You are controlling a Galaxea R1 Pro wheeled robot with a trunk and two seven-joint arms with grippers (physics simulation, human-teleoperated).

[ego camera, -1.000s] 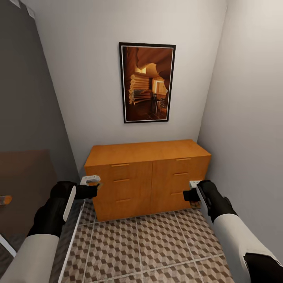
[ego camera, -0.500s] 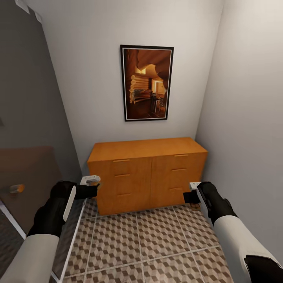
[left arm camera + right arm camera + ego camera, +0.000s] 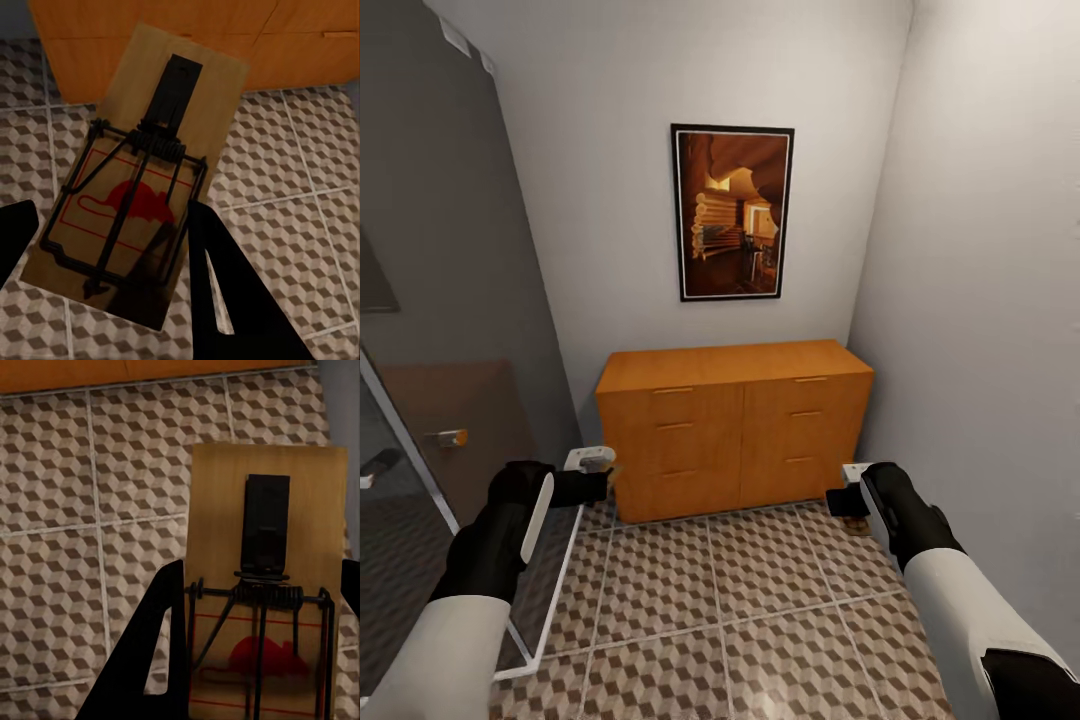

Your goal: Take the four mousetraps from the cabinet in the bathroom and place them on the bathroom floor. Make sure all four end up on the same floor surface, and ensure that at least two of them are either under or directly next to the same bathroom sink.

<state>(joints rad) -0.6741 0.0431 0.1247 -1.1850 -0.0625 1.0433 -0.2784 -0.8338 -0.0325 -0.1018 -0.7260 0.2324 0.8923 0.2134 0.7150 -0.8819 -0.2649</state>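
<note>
Gripping one mousetrap (image 3: 131, 199) apiece (image 3: 266, 585), both grippers hover over the cube-patterned bathroom floor (image 3: 760, 620) facing the cabinet (image 3: 735, 425).

Ahead of me: one framed picture (image 3: 733, 212), black frame, warm orange-brown interior scene, hung upright on the pale back wall (image 3: 600, 180). To my right: plain pale side wall (image 3: 980, 300). To my left: grey glass panel (image 3: 440, 330) with white frame; small orange handle (image 3: 452, 437) visible in it.
</note>
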